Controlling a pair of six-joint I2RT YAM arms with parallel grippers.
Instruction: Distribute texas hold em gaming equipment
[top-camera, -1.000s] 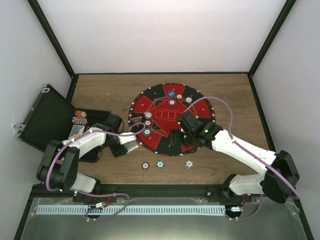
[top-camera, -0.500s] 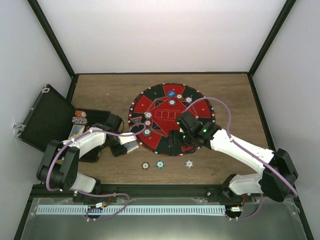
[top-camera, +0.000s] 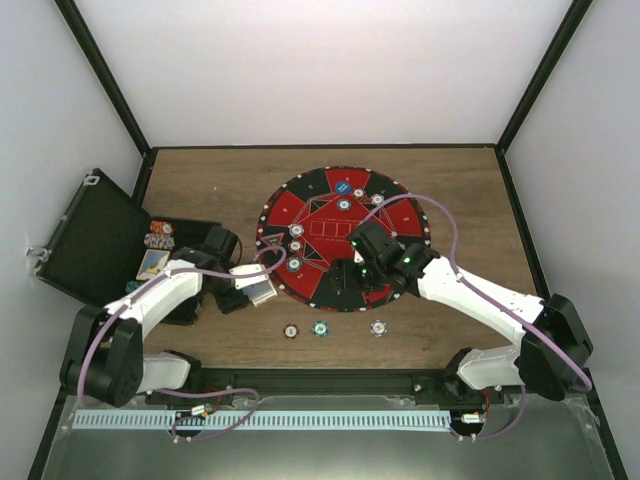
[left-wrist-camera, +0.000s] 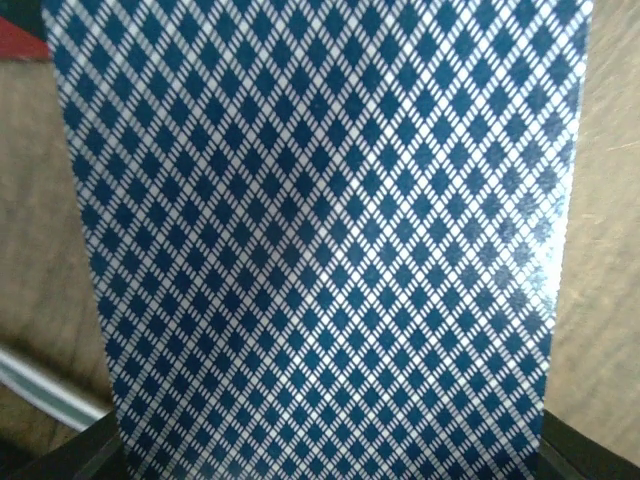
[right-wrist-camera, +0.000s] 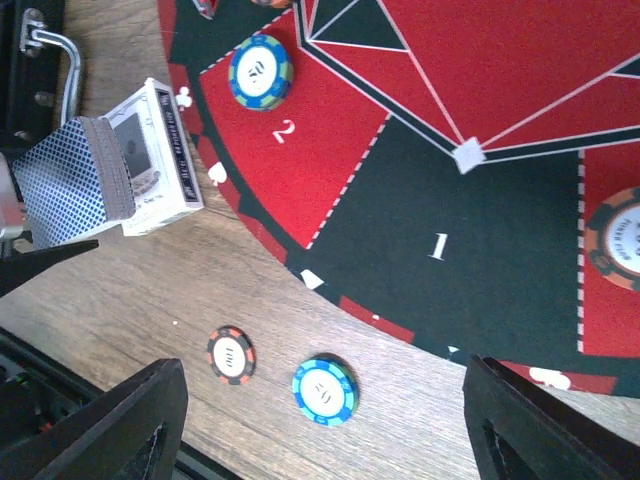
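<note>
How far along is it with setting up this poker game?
Partly done. Several chips already sit on the round mat. In hand: the left jaws grip a deck of cards beside a white box; no card looks dealt yet. The right jaws hang open over the mat's section 1. Three chips lie on the wood, more in the black case.

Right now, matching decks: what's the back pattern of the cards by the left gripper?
Cards: blue diamonds on white backs, best in left wrist view.
</note>
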